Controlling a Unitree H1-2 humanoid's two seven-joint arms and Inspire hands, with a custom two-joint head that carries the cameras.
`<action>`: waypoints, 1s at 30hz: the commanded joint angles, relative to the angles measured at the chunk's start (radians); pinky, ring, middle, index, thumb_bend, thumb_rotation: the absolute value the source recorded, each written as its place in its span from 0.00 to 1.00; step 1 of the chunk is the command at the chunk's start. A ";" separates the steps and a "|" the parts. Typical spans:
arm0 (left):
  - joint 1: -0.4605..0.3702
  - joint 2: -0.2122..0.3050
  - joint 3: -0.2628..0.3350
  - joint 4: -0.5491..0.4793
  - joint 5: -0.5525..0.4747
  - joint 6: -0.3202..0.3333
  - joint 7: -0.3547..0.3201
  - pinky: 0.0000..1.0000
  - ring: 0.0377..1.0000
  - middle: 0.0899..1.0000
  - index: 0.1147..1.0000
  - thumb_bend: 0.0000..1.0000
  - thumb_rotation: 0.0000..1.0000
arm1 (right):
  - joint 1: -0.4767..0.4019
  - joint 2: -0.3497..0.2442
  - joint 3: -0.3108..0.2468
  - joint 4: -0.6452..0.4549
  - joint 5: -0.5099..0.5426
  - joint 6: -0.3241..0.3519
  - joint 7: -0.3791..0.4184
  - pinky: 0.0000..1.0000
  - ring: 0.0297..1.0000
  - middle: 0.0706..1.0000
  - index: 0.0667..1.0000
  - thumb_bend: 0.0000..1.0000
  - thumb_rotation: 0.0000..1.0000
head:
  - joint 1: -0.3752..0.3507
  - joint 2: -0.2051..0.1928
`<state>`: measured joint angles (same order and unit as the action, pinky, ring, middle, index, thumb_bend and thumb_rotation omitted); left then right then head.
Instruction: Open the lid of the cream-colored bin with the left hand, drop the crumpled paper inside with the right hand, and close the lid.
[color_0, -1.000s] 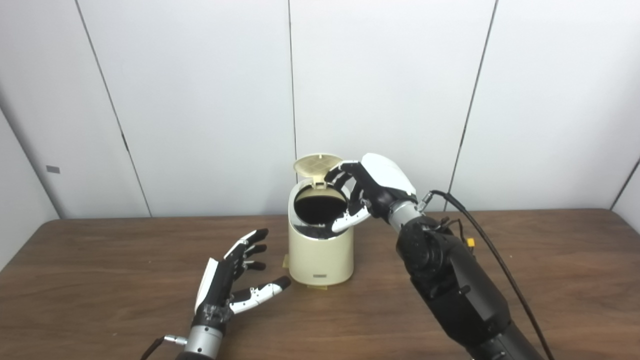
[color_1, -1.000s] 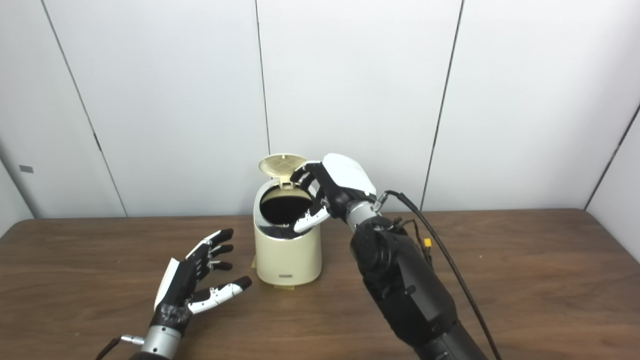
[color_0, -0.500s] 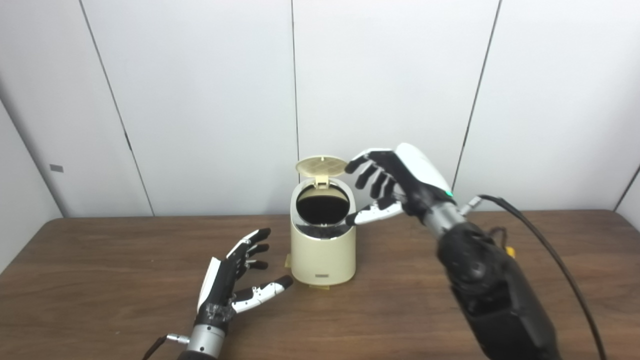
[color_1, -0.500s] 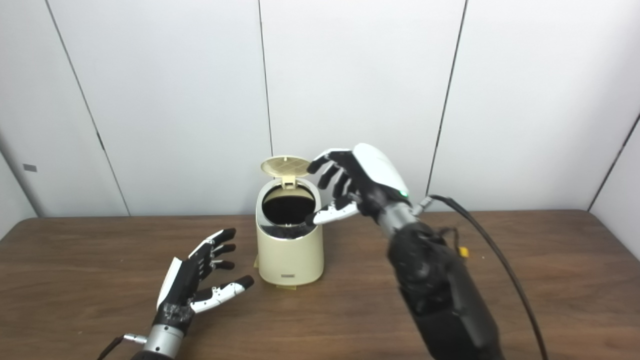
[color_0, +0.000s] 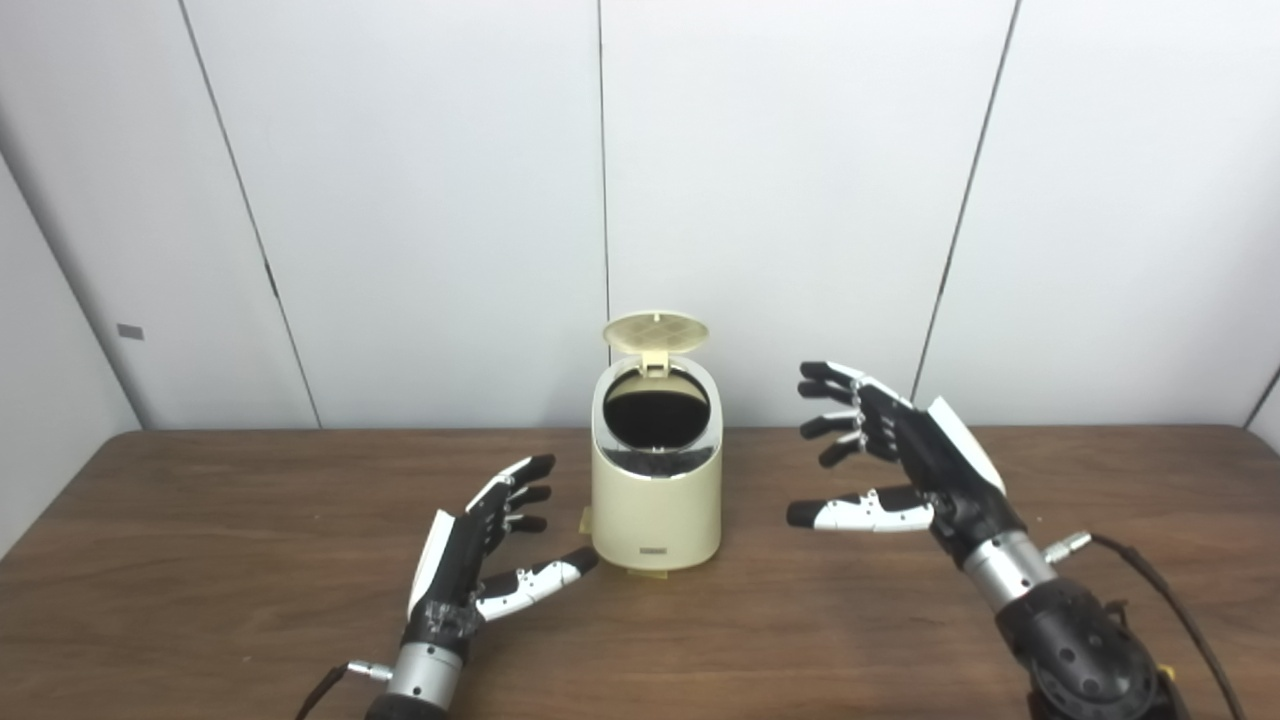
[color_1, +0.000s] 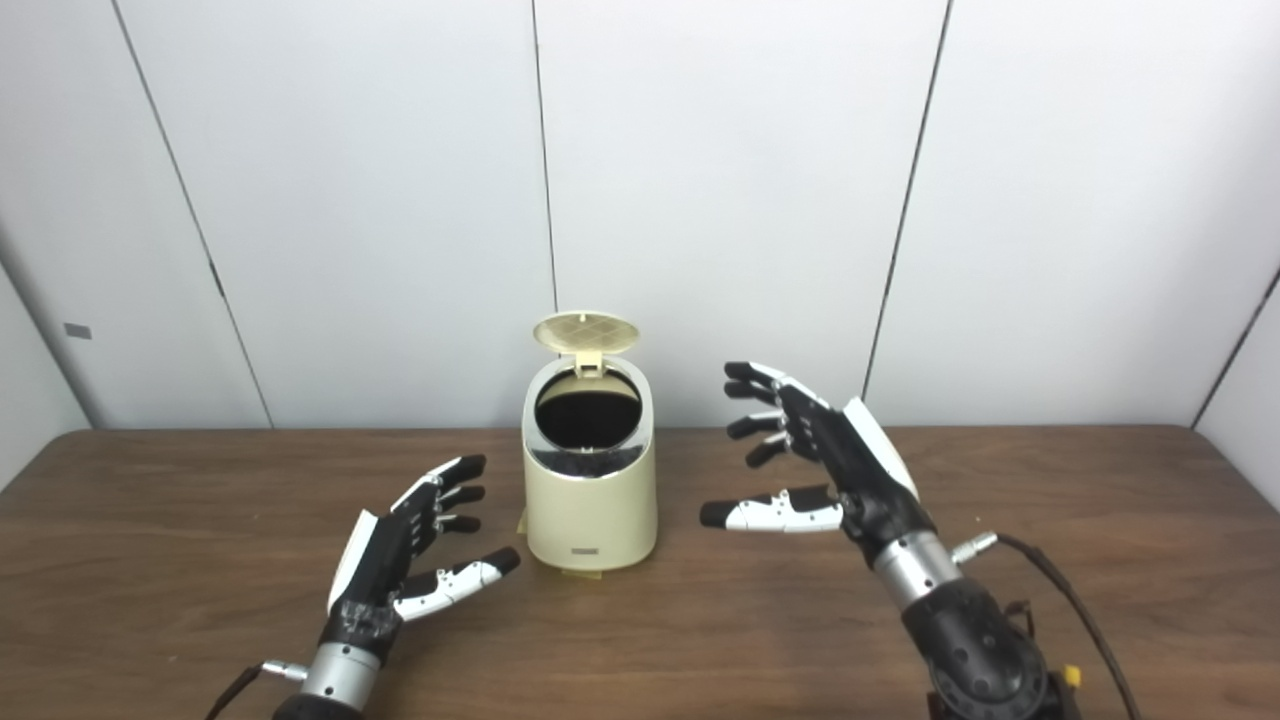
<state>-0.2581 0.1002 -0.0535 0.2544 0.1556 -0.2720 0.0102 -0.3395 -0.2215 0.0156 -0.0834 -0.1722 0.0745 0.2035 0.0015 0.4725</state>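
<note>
1. Our right hand, black with a white back plate, hangs above the table to the right of the bin, well apart from it; its fingers are spread and slightly curled, the thumb points left toward the bin, and it holds nothing.
2. Our left hand, of the same black and white build, sits low over the table just left of the bin and a little nearer to us, palm turned toward the bin, fingers fanned apart and empty; its thumb tip is close to the bin's lower wall, though we cannot tell whether it touches.
3. We see the long brown wooden table running the full width of both views, with white wall panels behind it.
4. We see the cream-colored round bin standing upright near the table's middle, between our two hands, its dark mouth ringed by a shiny rim.
5. We see its round cream lid tipped up on the rear hinge, the ribbed underside showing, so the bin stands open.
6. We cannot make out the crumpled paper; the inside of the bin is too dark to read.
</note>
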 joint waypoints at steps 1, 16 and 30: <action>0.017 -0.015 -0.009 0.036 0.005 -0.041 0.011 0.72 0.82 0.86 0.85 0.82 0.24 | -0.023 -0.009 -0.003 -0.001 0.011 -0.088 -0.024 0.58 0.71 0.83 0.87 0.89 0.27 | 0.004 0.002; -0.033 0.010 -0.010 -0.038 0.032 -0.008 0.004 0.82 0.87 0.89 0.90 0.84 0.32 | 0.035 0.043 0.034 0.130 -0.018 -0.234 -0.100 0.52 0.67 0.80 0.82 0.86 0.21 | 0.013 -0.003; -0.226 0.060 -0.001 -0.114 0.037 0.099 -0.046 0.78 0.95 0.97 1.00 0.93 0.37 | 0.074 0.048 0.035 0.162 -0.023 -0.237 -0.114 0.55 0.69 0.81 0.83 0.83 0.19 | 0.028 -0.008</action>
<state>-0.4287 0.1500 -0.0584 0.1738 0.1986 -0.1748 -0.0318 -0.2468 -0.1733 0.0532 0.0888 -0.1956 -0.1267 0.1130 0.0291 0.4633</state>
